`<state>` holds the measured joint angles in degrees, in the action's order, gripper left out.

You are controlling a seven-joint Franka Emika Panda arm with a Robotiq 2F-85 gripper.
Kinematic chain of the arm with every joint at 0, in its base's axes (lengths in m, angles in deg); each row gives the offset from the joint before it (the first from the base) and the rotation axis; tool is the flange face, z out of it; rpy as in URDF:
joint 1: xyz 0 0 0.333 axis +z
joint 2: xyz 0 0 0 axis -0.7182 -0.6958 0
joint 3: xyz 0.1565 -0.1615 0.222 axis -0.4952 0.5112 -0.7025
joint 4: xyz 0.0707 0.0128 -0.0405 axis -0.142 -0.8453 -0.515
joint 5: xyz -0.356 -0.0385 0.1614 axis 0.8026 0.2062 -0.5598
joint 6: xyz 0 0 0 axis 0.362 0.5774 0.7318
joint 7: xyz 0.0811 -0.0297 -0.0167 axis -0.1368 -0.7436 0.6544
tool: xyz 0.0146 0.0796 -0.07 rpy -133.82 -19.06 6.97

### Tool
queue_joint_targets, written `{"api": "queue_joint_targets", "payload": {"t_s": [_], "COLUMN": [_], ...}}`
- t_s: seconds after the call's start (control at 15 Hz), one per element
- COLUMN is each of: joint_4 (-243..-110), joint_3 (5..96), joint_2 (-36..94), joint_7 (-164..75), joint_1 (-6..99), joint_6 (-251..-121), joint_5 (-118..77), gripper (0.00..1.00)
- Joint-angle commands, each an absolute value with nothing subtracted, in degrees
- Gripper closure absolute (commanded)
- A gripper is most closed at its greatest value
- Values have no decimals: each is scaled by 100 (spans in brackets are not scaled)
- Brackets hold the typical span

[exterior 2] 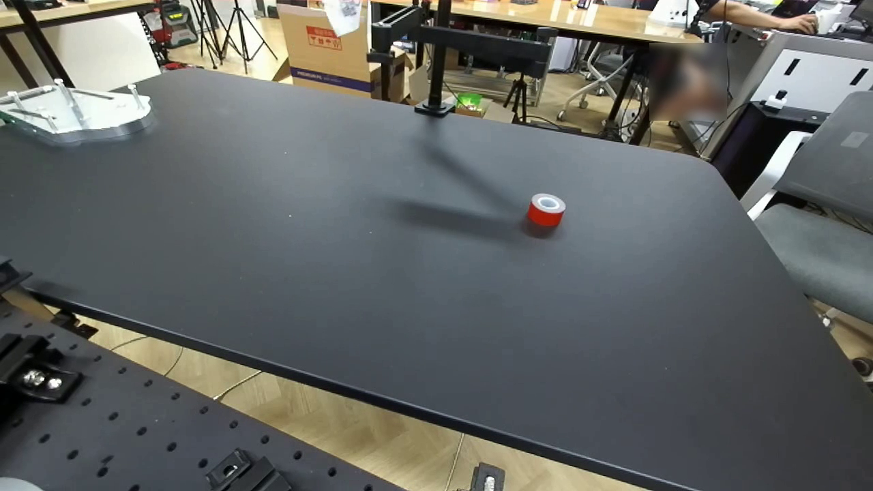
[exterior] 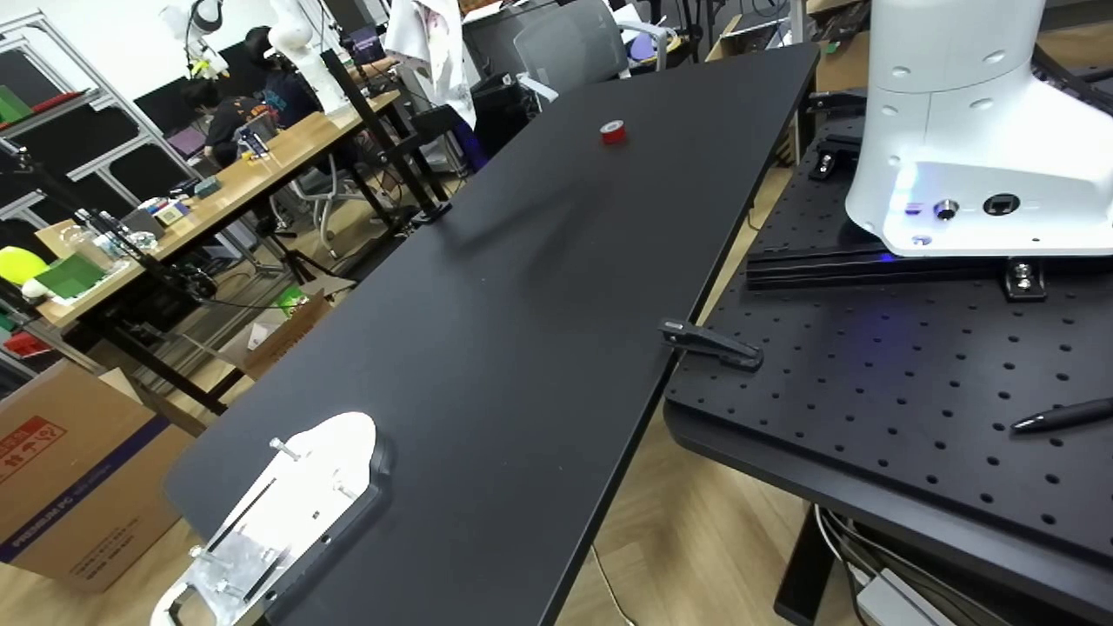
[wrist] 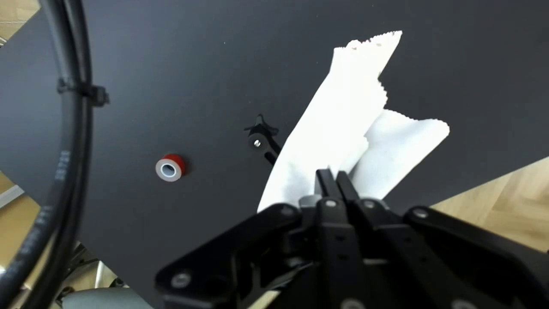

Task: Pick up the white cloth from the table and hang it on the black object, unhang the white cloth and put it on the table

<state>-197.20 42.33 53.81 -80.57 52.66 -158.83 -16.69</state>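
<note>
My gripper (wrist: 334, 174) is shut on the white cloth (wrist: 339, 103) in the wrist view, its fingertips close together over it. The cloth hangs in the air above the dark table. Its lower part shows at the top edge in both exterior views (exterior: 435, 48) (exterior 2: 343, 13); the gripper is out of view there. The black stand (exterior 2: 441, 61) rises from the table's far edge with a horizontal bar, and it also shows in an exterior view (exterior: 383, 130). In the wrist view, part of the black stand (wrist: 259, 139) shows beside the cloth, which covers the rest.
A red tape roll (exterior: 613, 133) lies on the black table (exterior: 522, 348). It also shows in the wrist view (wrist: 170, 168). A white plate with upright pegs (exterior: 296, 487) lies at one table end. A chair (exterior 2: 832, 184) stands at the other end. A black clamp (exterior: 711, 343) sits at the edge.
</note>
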Motion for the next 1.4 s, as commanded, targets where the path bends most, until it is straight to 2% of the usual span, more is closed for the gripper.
{"api": "queue_joint_targets", "payload": {"t_s": [0.0,0.47,1.33], "joint_4": [-19711,-19956,-19825], "joint_3": [4254,4383,4603], "joint_2": [5738,6113,4464], "joint_7": [-8243,-8121,-7323], "joint_1": [4874,4308,4343], "joint_6": [-15886,-16031,-16151], "joint_5": [-1585,-1658,-2055], "gripper": [99,99,99]}}
